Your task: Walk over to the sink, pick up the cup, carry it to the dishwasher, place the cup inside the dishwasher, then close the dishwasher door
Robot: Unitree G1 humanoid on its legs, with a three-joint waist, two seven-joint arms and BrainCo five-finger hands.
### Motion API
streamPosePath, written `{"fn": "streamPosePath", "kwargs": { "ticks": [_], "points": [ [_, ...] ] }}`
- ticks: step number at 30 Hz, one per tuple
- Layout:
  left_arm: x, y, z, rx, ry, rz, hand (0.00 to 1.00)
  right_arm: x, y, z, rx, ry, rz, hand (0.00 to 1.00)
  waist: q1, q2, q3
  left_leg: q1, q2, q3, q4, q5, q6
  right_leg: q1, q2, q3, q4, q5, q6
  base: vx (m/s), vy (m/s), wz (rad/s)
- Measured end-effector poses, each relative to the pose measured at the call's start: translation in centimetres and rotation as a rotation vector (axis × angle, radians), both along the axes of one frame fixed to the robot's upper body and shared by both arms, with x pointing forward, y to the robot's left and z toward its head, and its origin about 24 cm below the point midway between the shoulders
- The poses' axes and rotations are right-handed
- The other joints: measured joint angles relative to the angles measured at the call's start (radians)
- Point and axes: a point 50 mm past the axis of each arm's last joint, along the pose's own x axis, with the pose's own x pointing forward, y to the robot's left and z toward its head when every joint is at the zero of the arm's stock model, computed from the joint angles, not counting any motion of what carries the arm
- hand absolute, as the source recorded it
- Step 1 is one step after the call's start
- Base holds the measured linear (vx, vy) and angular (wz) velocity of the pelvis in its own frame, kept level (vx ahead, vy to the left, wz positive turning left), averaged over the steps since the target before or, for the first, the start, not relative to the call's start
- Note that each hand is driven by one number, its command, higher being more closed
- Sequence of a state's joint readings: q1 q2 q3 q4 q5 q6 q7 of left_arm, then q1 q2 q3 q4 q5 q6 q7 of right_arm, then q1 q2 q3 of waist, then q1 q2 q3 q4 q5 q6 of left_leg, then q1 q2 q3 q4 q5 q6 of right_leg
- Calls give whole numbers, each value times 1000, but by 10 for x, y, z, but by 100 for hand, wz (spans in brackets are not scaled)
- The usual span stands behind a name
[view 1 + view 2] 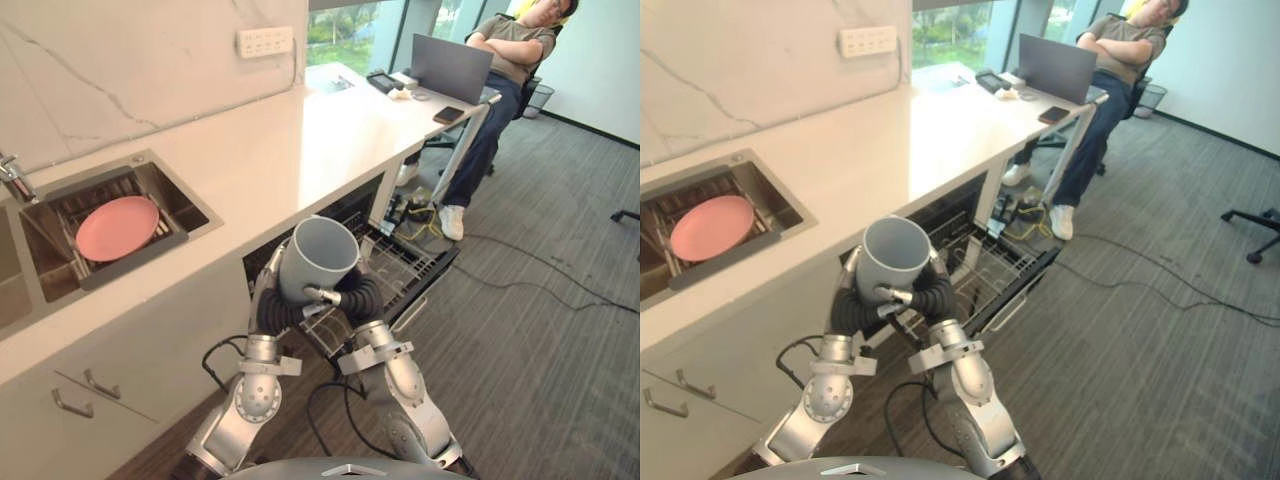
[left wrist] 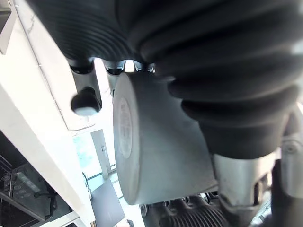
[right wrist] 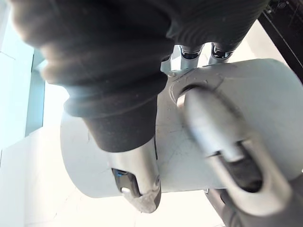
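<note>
The grey cup (image 1: pixel 320 255) is gripped by the left hand (image 1: pixel 268 305) and the right hand (image 1: pixel 358 296) together. The open dishwasher (image 1: pixel 405 268) is seen just beyond them.

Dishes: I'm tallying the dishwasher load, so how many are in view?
2. A grey cup held between the left hand and right hand before the open dishwasher; a pink plate in the sink. More may hide inside the dishwasher.

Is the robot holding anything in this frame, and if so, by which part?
Yes: the grey cup, upright, clasped round its lower body between the left robot hand and the right robot hand.
</note>
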State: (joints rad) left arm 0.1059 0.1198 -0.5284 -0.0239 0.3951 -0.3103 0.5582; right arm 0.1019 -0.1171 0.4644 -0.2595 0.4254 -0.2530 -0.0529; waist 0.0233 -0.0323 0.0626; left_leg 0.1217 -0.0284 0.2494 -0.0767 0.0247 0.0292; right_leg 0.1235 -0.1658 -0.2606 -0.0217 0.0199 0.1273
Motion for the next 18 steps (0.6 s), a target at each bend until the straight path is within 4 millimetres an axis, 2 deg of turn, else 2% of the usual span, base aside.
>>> {"fn": "streamPosePath", "kwargs": {
  "ticks": [12, 16, 18],
  "points": [
    [0, 4, -11, 11, 49, 19, 0, 7, -10, 4, 51, 8, -87, 100, -1, 0, 0, -3, -1, -4, -1, 2, 1, -2, 0, -3, 0, 0, 0, 0, 0, 0],
    [3, 11, -12, -29, 73, 59, 0, 11, -21, 4, 68, 21, -174, 100, -1, 0, 0, -4, -2, -5, -1, 4, 2, -2, -1, -6, 1, 0, 0, 0, 0, 0],
    [5, 18, -19, -92, 126, 76, 0, 14, -31, 2, 49, 33, -219, 100, -1, 0, 0, -4, -3, -9, -1, 6, 2, 0, -1, -12, 2, 0, 0, -3, -1, 7]
  ]
}}
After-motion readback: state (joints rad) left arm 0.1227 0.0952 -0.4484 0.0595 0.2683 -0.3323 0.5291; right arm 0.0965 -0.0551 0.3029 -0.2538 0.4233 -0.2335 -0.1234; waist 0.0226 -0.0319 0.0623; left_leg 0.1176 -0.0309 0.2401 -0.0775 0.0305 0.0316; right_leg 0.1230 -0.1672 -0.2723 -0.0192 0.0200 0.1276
